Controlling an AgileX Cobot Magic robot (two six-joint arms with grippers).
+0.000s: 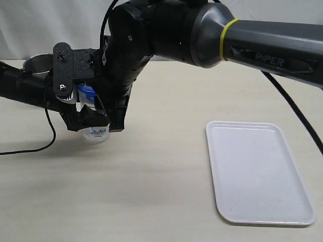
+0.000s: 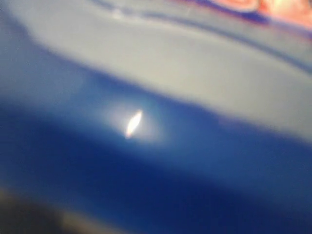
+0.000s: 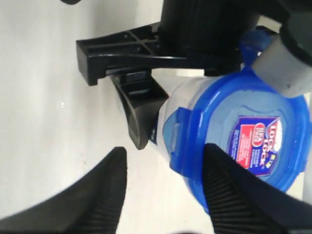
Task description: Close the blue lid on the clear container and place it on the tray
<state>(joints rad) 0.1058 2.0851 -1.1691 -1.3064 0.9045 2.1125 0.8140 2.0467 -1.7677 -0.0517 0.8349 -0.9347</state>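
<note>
Beige tabletop (image 1: 151,196) lies beneath both arms. The right gripper (image 3: 163,148) hangs with its jaws spread, one finger over the blue lid (image 3: 219,112), clamping nothing. Directly under it, the lid sits on the clear container (image 1: 96,134), which the left gripper (image 1: 93,120) appears to clasp by its sides. Whether the lid is snapped fully shut I cannot tell. The tray (image 1: 257,176) lies well away from both grippers. By my reading, carrying the container over and setting it down are not yet done.
</note>
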